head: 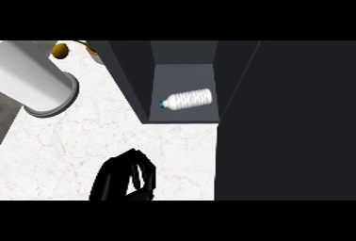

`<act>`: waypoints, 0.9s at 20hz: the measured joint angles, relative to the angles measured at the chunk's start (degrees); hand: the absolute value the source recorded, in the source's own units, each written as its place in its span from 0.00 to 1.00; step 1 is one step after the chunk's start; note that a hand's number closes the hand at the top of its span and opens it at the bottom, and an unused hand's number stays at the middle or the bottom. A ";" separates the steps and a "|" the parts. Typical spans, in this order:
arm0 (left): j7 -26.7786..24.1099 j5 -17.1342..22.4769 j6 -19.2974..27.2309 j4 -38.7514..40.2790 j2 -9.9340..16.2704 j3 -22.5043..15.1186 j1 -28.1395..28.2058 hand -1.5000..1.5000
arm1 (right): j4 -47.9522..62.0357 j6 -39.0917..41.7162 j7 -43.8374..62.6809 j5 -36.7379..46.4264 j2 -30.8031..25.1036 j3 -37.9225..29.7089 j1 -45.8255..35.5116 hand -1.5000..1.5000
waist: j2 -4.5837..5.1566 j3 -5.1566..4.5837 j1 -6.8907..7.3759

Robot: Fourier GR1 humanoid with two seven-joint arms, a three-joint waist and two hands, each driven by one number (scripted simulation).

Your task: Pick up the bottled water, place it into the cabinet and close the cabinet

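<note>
The water bottle [186, 99], white and ribbed with a blue cap, lies on its side on the floor of the dark cabinet [182, 75], cap pointing left. No hand touches it. A wide dark panel [285, 122], which looks like the cabinet's door, stands open and fills the right of the view. My left hand [124, 176] shows at the lower left over the marble counter, fingers up and relaxed, holding nothing, well below the cabinet's opening. The right hand shows nowhere.
A tall white cylinder [38, 82] on a grey round base stands at the upper left of the white marble counter [83, 136]. Behind it are a small brown object [60, 50] and a potted plant [94, 51].
</note>
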 measured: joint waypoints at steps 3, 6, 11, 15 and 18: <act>-0.44 0.45 -1.25 -2.79 3.85 1.44 3.08 1.00 | -0.12 3.19 0.33 0.17 -1.53 1.71 0.84 1.00 | -0.09 -0.03 0.06; -1.08 2.11 -3.78 -5.38 8.27 4.43 5.68 1.00 | -0.30 5.29 0.04 0.46 -1.58 3.71 0.90 1.00 | -0.18 -0.07 0.11; -2.07 5.95 -7.93 -9.30 13.47 9.20 9.82 0.00 | -0.73 6.96 -1.08 1.00 -0.80 6.04 0.48 1.00 | -0.40 -0.18 -0.11; -2.94 8.53 -10.40 -12.36 16.86 12.63 13.23 0.00 | -0.96 7.98 -0.95 1.51 -1.12 8.35 -0.34 1.00 | -0.52 -0.26 0.20; -3.24 10.50 -11.73 -14.05 19.71 16.05 15.55 0.00 | -1.09 8.08 -0.19 1.90 -1.81 10.42 -1.17 1.00 | -0.61 -0.35 0.68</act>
